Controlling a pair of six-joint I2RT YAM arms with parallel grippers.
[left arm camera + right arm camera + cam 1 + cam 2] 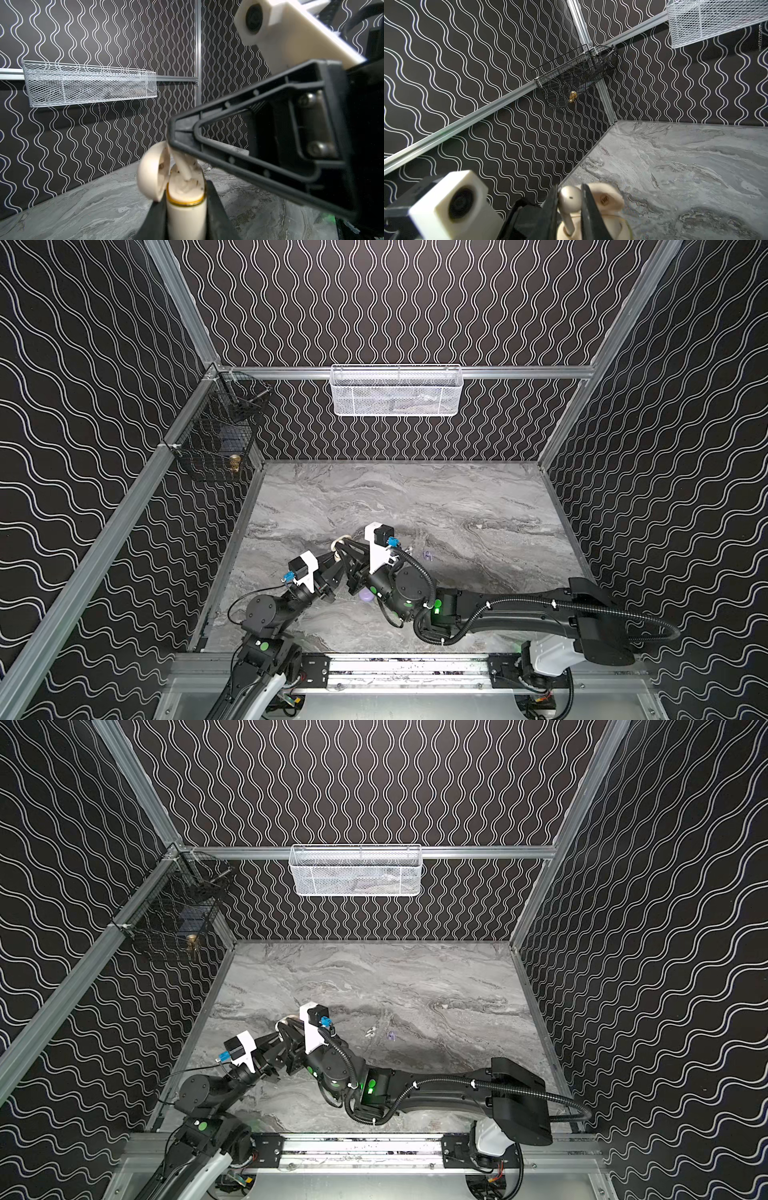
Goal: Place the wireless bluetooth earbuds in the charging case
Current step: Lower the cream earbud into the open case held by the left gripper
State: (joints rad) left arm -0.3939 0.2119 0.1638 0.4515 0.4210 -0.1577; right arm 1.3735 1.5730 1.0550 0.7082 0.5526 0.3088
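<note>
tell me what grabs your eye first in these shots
The two grippers meet well above the marble table, left of centre: the left gripper clamps an open cream charging case while the right gripper pinches a cream earbud, stem pointing into it. Next come the black walls with white wavy lines and the white mesh basket hung on the back rail.

Earbud hangs over the case — loose earbuds lie rightward on the table.

grey marbled worktop; black walls with white wavy lines; white mesh basket; black wire basket; cream, gold-rimmed charging case; off-white earbud.
</note>
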